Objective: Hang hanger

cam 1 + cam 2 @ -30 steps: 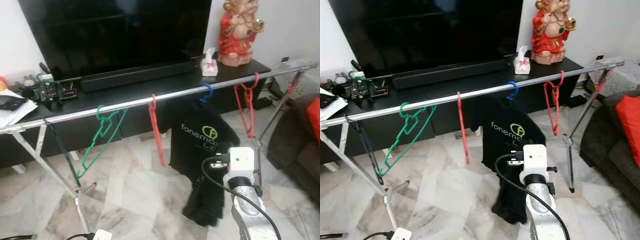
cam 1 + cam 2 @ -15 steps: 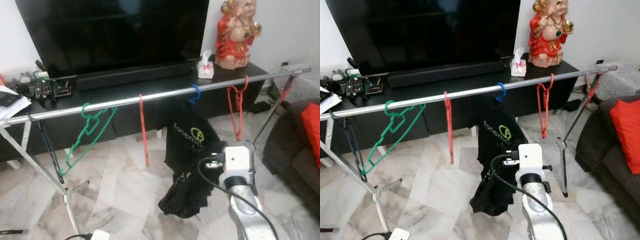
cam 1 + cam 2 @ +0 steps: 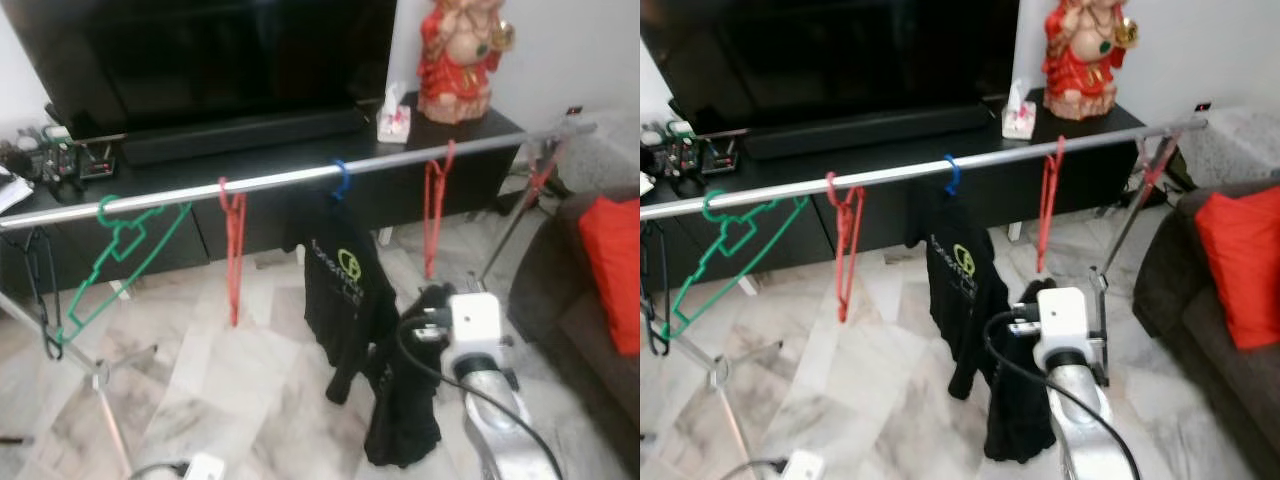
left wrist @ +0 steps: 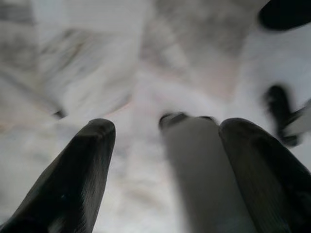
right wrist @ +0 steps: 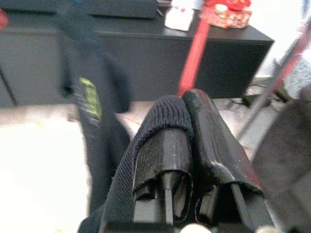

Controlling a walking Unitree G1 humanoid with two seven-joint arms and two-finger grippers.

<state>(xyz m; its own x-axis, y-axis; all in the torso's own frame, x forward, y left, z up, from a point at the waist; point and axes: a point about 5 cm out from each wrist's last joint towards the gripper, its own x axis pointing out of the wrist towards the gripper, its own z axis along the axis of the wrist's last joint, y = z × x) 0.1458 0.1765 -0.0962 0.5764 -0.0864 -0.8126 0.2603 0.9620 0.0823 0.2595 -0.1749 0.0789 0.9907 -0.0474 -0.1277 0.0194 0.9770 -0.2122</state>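
A black T-shirt [image 3: 338, 290] with a green logo hangs from a blue hanger [image 3: 340, 180] on the metal rail [image 3: 270, 181]. My right gripper [image 5: 187, 104] is low to the right of the shirt, and its wrist [image 3: 473, 325] hides the fingers in the eye views. In the right wrist view the fingers are shut on dark knit cloth [image 5: 146, 145]. A black bundle [image 3: 400, 410] droops from that gripper toward the floor. Whether it belongs to the hung shirt I cannot tell. My left gripper [image 4: 167, 127] is open over blurred marble floor.
The rail also carries a green hanger [image 3: 110, 250] and two red hangers [image 3: 232, 245] [image 3: 433, 205]. Behind stands a black TV cabinet [image 3: 470, 165] with a soundbar [image 3: 240, 135] and a red statue [image 3: 455, 55]. A dark sofa with a red cushion [image 3: 615, 270] is at the right.
The camera has swung right, so the whole scene has slid left. The black cloth at my right gripper, bunched to its left half a second ago, now hangs straight down.
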